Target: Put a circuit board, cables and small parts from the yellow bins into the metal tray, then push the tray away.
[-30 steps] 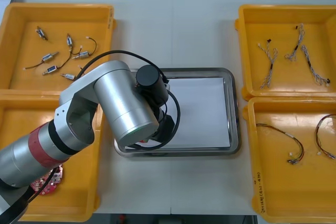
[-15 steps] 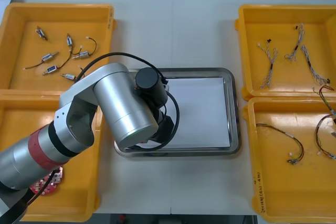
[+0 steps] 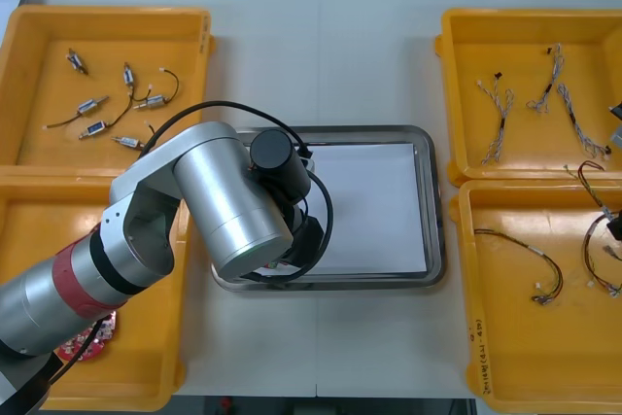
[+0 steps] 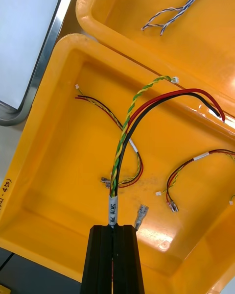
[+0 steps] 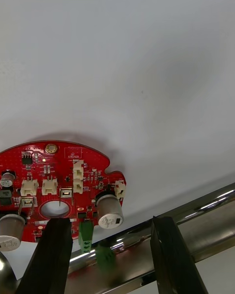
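A round red circuit board (image 5: 54, 186) lies on the white inside of the metal tray (image 5: 205, 210), close to its shiny rim. My left gripper (image 5: 110, 221) stands open around the board's edge, its fingers apart and off it. In the front view my left arm (image 3: 233, 201) covers the left part of the tray (image 3: 428, 201) and hides the board. My right gripper (image 4: 116, 228) is shut on a cable (image 4: 132, 122) of red, black and twisted green-yellow wires, held above the near right bin (image 4: 58, 176). That cable (image 3: 588, 174) also shows at the front view's right edge.
The far left bin holds small metal parts (image 3: 107, 104). Another red board (image 3: 83, 342) lies in the near left bin. Blue and white cables (image 3: 501, 109) lie in the far right bin. More red and yellow cables (image 3: 535, 259) lie in the near right bin.
My left gripper has opened and let go of the board on the tray. My right gripper has moved sideways with the cable, which now shows at the right edge.
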`<act>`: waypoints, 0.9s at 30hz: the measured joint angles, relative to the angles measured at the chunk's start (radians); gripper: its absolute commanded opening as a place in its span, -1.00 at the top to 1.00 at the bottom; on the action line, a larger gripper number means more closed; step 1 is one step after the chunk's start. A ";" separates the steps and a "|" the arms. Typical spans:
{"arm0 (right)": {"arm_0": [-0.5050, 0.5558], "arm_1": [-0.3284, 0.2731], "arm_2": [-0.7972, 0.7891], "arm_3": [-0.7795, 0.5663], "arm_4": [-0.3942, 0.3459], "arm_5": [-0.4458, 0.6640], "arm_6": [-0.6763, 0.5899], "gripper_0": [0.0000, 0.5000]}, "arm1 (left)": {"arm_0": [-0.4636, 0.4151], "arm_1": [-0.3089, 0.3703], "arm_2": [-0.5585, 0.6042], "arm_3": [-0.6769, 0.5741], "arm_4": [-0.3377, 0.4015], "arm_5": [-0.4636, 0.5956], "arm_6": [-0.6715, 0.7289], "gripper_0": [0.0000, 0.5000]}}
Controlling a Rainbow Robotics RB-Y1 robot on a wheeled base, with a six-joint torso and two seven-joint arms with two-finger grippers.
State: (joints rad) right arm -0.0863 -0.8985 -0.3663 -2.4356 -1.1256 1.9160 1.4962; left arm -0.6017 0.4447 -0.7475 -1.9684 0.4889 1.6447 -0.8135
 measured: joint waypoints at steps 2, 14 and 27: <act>-0.001 -0.001 0.005 0.000 -0.001 0.000 0.000 1.00 | 0.000 0.000 0.000 -0.001 -0.006 0.000 0.000 -1.00; -0.010 -0.012 0.020 0.000 -0.018 0.000 0.004 1.00 | 0.001 0.000 0.147 -0.146 0.009 0.148 0.000 -1.00; -0.109 -0.013 0.139 -0.001 0.017 0.000 0.004 1.00 | 0.000 0.032 0.389 -0.197 0.081 0.265 -0.001 -1.00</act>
State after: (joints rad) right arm -0.1948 -0.9115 -0.2271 -2.4362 -1.1085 1.9162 1.5000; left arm -0.6012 0.4767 -0.3585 -2.1655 0.5698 1.9102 -0.8141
